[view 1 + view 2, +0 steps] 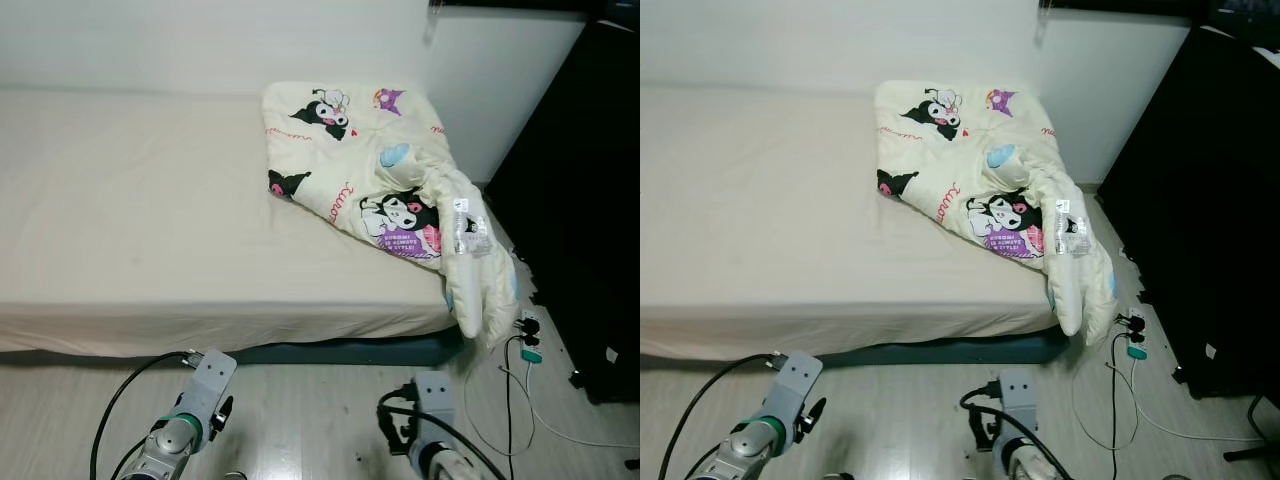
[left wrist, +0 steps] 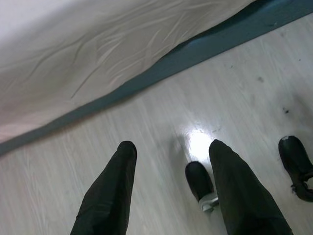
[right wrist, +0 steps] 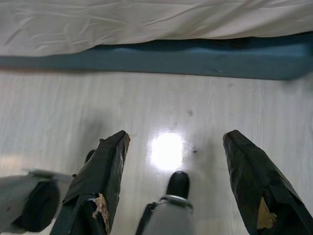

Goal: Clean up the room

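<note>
A cream blanket with cartoon prints (image 1: 372, 165) lies crumpled on the right end of the bed (image 1: 130, 210), one fold hanging over the bed's corner toward the floor. A clear plastic wrapper (image 1: 468, 232) rests on that fold. Both arms hang low in front of the bed: the left arm (image 1: 205, 385) and the right arm (image 1: 432, 400). In the left wrist view my left gripper (image 2: 171, 144) is open above the pale wood floor. In the right wrist view my right gripper (image 3: 177, 134) is open too, and nothing sits between its fingers.
A tall black cabinet (image 1: 580, 200) stands right of the bed. A power strip with plugs and cables (image 1: 527, 335) lies on the floor between them. The bed's blue base (image 3: 161, 58) runs along the floor. My black feet (image 2: 200, 181) show below.
</note>
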